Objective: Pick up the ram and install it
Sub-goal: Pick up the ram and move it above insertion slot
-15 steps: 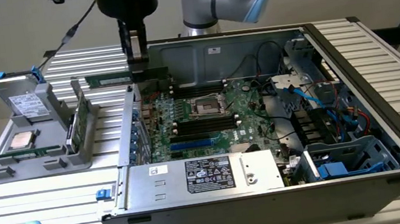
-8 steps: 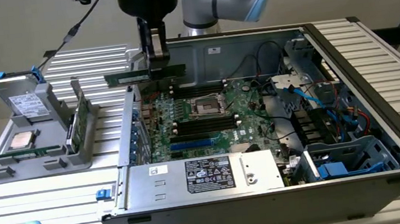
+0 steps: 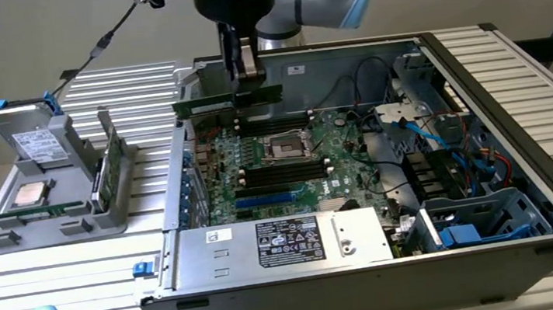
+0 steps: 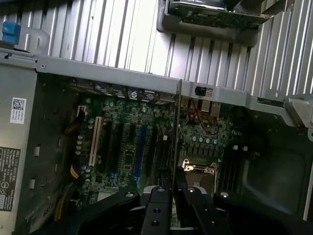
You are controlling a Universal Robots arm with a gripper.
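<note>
Rookie: gripper [image 3: 245,80] check on your rig, what's it doing right now?

Oldhand: You've got it clamped on the ram [image 3: 203,105], pinched around the middle of the stick. It hangs level over the open case [image 3: 376,292], above the motherboard [image 3: 307,187], on the arm's side of the CPU socket [image 3: 287,147]. It's not touching a slot. Your grey holder [image 3: 55,219] sits well apart, on the exterior view's left.

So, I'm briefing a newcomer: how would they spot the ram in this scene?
Find the open computer case in the middle. Above its far side, the robot's hand grips the ram, a long, thin green stick. Unlike the big green board lying flat below, it hangs in the air, level and on edge.
</note>
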